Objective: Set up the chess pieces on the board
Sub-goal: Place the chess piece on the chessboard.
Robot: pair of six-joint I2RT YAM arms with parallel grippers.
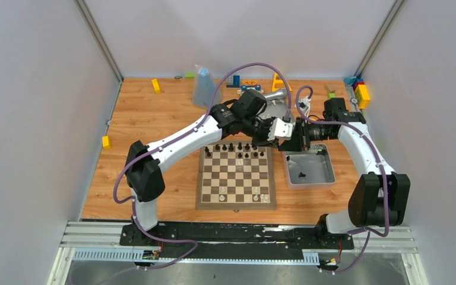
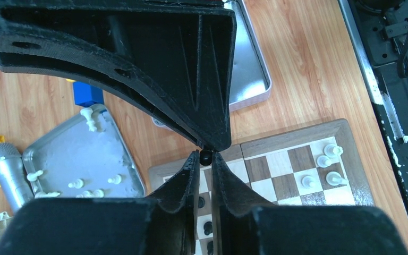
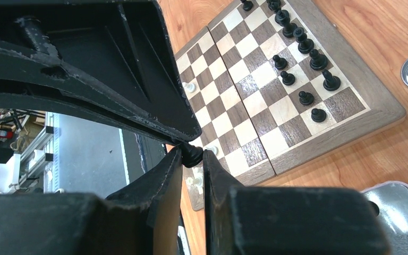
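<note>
Left wrist view showed left hand [image 2: 205, 159] closing on black chess piece [image 2: 206, 154], board [image 2: 297, 137] edge beneath it, right hand [image 3: 192, 156] gripping the same piece; straight, upright lowering seemed advisable.

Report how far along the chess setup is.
Done: placed black pieces line far rows of the board; a few white pieces stand. In hand: left gripper closes on a black piece, right gripper holds the same piece. Remaining: loose white pieces in the tray.
</note>
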